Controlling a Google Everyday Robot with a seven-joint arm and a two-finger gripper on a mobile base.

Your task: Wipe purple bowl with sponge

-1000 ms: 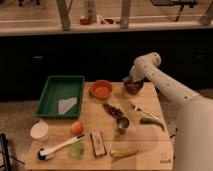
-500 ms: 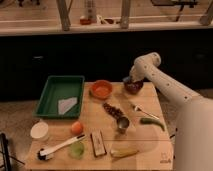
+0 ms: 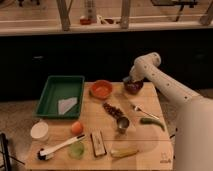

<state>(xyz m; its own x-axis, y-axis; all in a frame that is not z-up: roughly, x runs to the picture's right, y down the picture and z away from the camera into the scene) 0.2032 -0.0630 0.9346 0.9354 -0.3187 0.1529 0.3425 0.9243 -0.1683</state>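
Note:
The purple bowl is small, round and dark maroon, at the back right of the wooden table. My gripper hangs right over it, at the end of the white arm that comes in from the right. The gripper's tip is above the bowl's rim and hides part of the bowl. I cannot make out a sponge in the gripper. The orange-red bowl sits to the left of the purple bowl.
A green tray with a white cloth is at the left. On the wooden table lie a metal cup, a green pepper, a banana, an orange, a brush, a white bowl.

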